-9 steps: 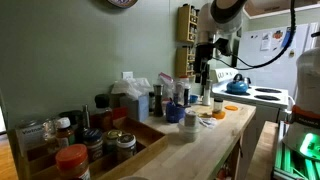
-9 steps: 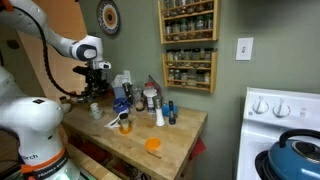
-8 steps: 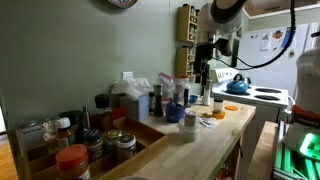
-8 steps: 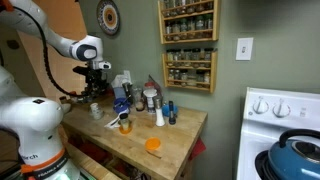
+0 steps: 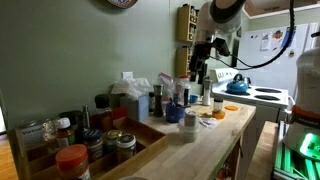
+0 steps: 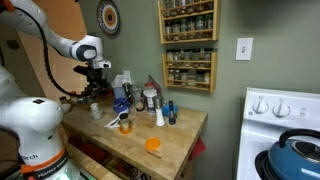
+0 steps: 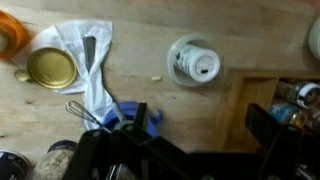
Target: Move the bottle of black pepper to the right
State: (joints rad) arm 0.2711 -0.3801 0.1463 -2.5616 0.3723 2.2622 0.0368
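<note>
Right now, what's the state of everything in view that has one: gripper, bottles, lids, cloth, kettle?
Robotiq gripper: raised over the wooden counter, jaws look open, empty.
White round-topped bottle: upright, capped, untouched.
Gold round metal lid: flat, top up.
White cloth: crumpled on the counter.
Blue kettle: upright on the white stove.
Orange-lidded jar: upright, closed.

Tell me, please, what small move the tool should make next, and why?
Probably ease the tool across toward the wall side of the counter, away from the white-capped round bottle, nearest ahead in the wrist view; the tool hangs open above the wooden counter, holding nothing. Labels are illegible.
</note>
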